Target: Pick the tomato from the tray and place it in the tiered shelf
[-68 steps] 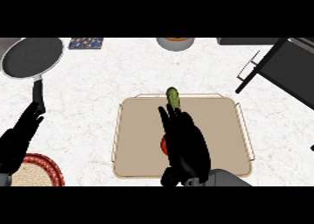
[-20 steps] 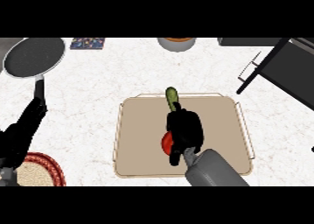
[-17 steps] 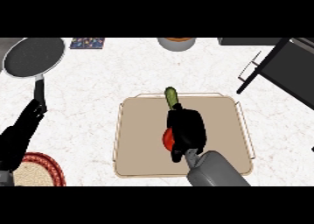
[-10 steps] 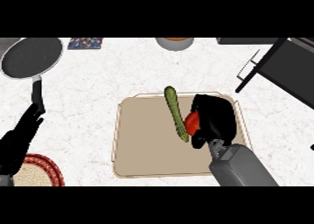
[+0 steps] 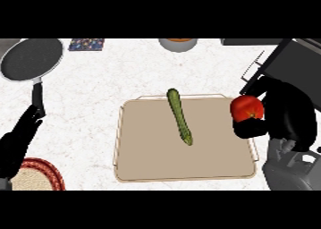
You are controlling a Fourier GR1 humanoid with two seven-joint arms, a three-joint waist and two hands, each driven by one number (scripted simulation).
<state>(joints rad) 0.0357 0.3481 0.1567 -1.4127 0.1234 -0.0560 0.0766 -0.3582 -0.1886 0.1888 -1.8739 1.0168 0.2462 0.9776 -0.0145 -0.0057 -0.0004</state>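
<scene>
Marbled counter (image 5: 110, 76) bears a tray (image 5: 156, 150) holding a cucumber (image 5: 180, 117); right hand (image 5: 287, 117) clasps the tomato (image 5: 247, 108), seemingly over its edge.

I record the tomato (image 5: 247, 108) as smooth red skin with a slight gloss. The right hand (image 5: 288, 115) curled round it reads matt black, plastic-like. The tray (image 5: 182, 161) looks matt beige, flat and unmarked. The cucumber (image 5: 180, 116) has dull, pebbled green skin. The counter (image 5: 123, 80) resembles white marbled stone. I note the frying pan (image 5: 31, 59) as dark grey, matt, finely textured.
</scene>
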